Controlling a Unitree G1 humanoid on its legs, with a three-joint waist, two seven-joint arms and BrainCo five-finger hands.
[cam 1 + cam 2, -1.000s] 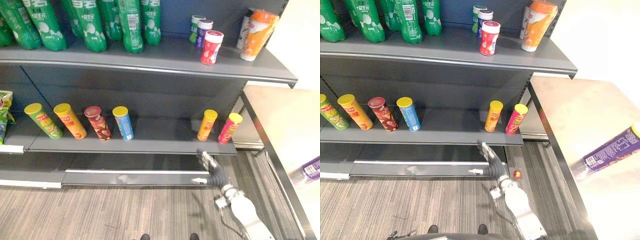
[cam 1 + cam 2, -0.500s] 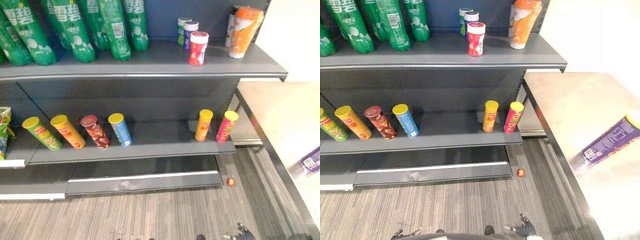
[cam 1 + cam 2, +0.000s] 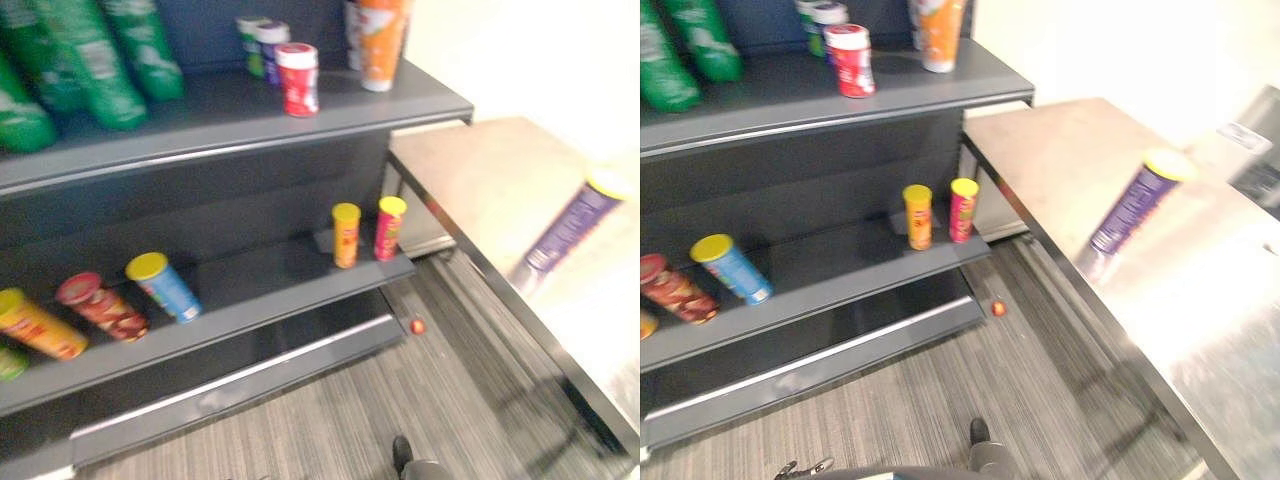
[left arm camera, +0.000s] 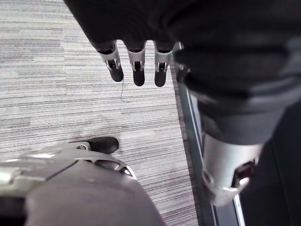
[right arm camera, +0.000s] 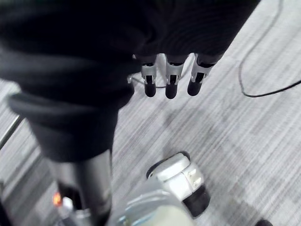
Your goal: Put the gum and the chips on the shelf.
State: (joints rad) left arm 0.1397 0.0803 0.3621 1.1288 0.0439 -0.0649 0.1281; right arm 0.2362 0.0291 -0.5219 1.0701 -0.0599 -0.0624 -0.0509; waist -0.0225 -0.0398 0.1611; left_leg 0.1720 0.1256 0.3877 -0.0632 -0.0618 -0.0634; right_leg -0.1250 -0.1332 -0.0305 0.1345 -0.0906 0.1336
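Note:
A purple chips can (image 3: 1130, 205) with a yellow lid stands on the steel table (image 3: 480, 170) right of the shelf. On the top shelf (image 3: 330, 110) stands a red gum bottle (image 3: 297, 78), with a green one (image 3: 250, 42) and a purple one (image 3: 270, 45) behind it. An orange can (image 3: 346, 234) and a pink can (image 3: 389, 227) stand at the right end of the lower shelf. Blue (image 3: 163, 287) and dark red (image 3: 98, 305) cans stand farther left. My left hand (image 4: 138, 63) hangs over the floor, fingers straight, holding nothing. My right hand (image 5: 171, 77) hangs the same way, also holding nothing.
Green bottles (image 3: 90, 60) fill the top shelf's left part, and an orange bottle (image 3: 380, 40) stands at its right end. A small red thing (image 3: 417, 326) lies on the striped floor by the shelf's corner. The table's dark edge (image 3: 520, 320) runs along the right.
The camera has swung right, bringing the table and the purple can further into view. My right hand, seen near the lower shelf a second ago, has dropped down out of the eye views.

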